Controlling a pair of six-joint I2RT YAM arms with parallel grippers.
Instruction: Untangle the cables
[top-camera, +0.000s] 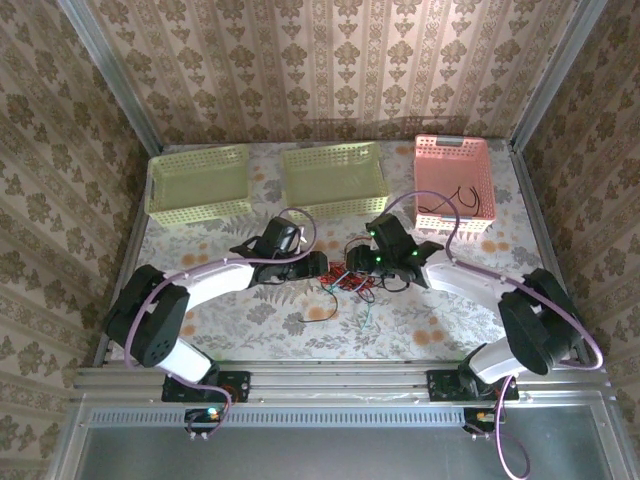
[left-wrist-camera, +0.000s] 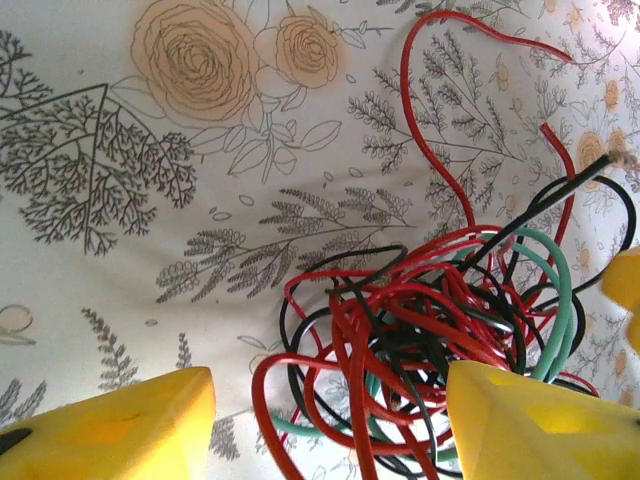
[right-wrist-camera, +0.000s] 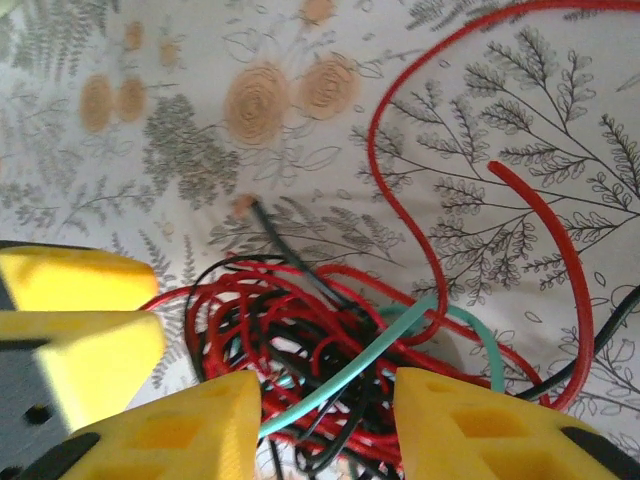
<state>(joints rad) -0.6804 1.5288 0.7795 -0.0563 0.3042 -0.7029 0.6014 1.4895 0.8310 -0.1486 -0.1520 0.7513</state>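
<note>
Top external view: cables (top-camera: 355, 278) bunched in one knot at mid-table, with the left gripper (top-camera: 322, 266) against it from the left and the right gripper (top-camera: 378, 262) from the right. Both equally close, so neither arm favoured by reach. A few loose strands trailing nearward from the knot. Pink basket (top-camera: 452, 142) at the far right, well apart from the knot, with a dark strand lying in it.

Left wrist view: left gripper (left-wrist-camera: 330, 425) with jaws apart, yellow fingers (left-wrist-camera: 110, 430) low on either side of the knot. Cables (left-wrist-camera: 420, 330) between the jaws but off-centre, crowding the right finger. Bare floral tablecloth (left-wrist-camera: 150, 200) beside the left one.

Right wrist view: right gripper (right-wrist-camera: 330, 420) likewise spread, nothing pinched. Teal strand (right-wrist-camera: 350, 375) running slantwise through the gap, red and black coils (right-wrist-camera: 260, 330) just beyond the fingertips and toward the left.

No single long axis to the knot, roughly round. Free red ends (right-wrist-camera: 540, 210) arching away from it across the cloth. Probable hinge of the coming move: opposed holds from left and right, then a pull apart along that left–right line.
</note>
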